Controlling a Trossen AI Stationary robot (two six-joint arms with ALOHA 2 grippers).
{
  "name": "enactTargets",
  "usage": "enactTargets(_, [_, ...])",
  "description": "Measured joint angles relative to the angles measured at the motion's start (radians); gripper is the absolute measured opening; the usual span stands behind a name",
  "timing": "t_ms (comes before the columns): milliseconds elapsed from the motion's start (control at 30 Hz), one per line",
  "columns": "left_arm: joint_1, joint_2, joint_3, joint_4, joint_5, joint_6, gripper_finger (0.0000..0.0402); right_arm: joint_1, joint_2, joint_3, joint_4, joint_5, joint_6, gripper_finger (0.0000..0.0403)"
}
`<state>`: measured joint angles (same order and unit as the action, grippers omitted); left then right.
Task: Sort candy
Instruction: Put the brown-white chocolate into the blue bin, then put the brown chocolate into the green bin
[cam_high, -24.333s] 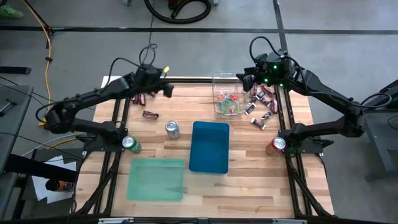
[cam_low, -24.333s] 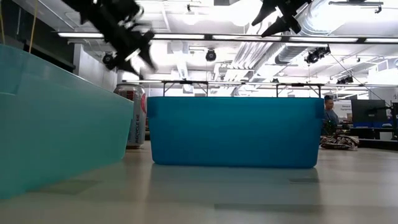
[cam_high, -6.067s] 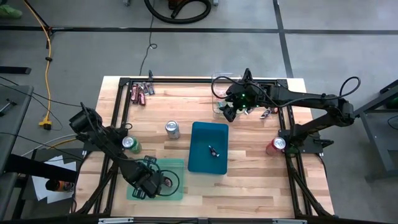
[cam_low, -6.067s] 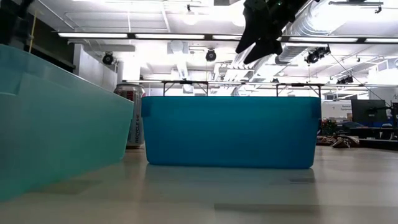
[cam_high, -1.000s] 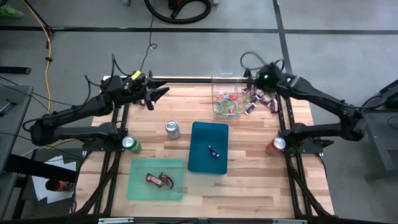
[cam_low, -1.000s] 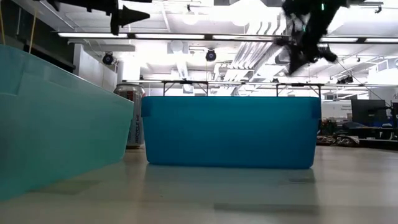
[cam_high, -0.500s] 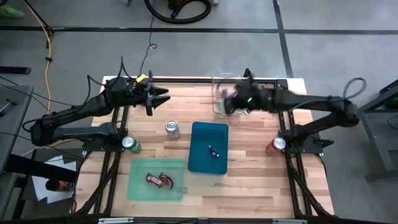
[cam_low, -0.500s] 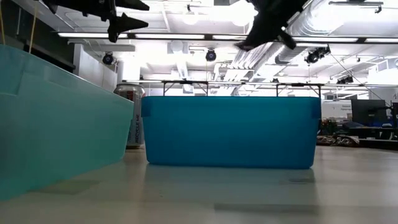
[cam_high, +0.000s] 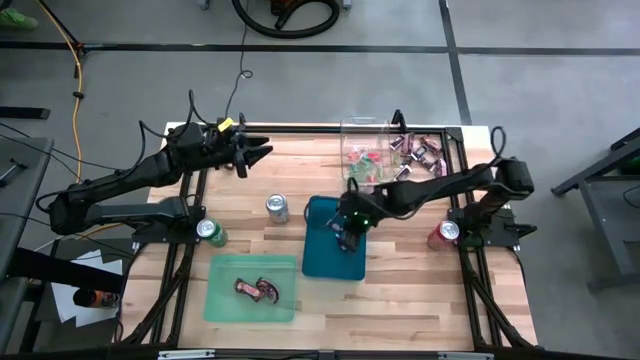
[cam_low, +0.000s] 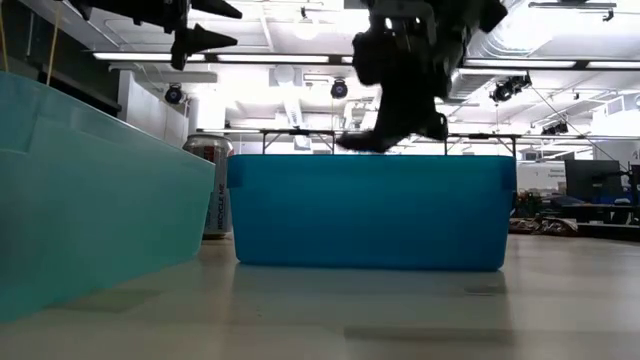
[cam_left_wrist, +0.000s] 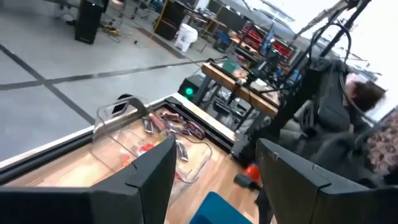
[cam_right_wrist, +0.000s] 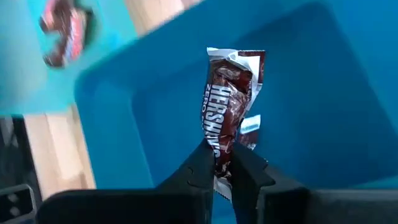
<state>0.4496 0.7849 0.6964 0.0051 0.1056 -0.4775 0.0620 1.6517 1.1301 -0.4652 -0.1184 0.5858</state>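
Brown-wrapped candy (cam_right_wrist: 231, 104) over blue bin (cam_right_wrist: 323, 99)

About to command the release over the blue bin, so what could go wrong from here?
1. The right tool pinches only the bottom end of the Hershey's candy; it might cling to a finger or tumble unevenly.
2. The tool hangs near the blue bin's middle, but a swing could flick the candy past the rim.
3. The left tool waits open at the table's far left edge, no obstacle.

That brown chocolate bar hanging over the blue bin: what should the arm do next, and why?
Probably open and let it drop. The right gripper pinches the brown wrapped chocolate bar directly above the blue plastic bin, where another small wrapped candy already lies, so releasing should land it with its kind.
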Motion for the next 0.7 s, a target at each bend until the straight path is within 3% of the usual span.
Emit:
enactTargets(300, [0.000,0.000,0.000,0.000,-0.026,-0.054,0.0207,-0.011,0.013,0.000,-0.013,-0.015,-0.131,0.0062])
enactTargets(700, [-0.001,0.002,0.000,0.001,-0.045,-0.051,0.0207,-0.014,0.012,0.066,-0.100,-0.022,-0.233,0.0218])
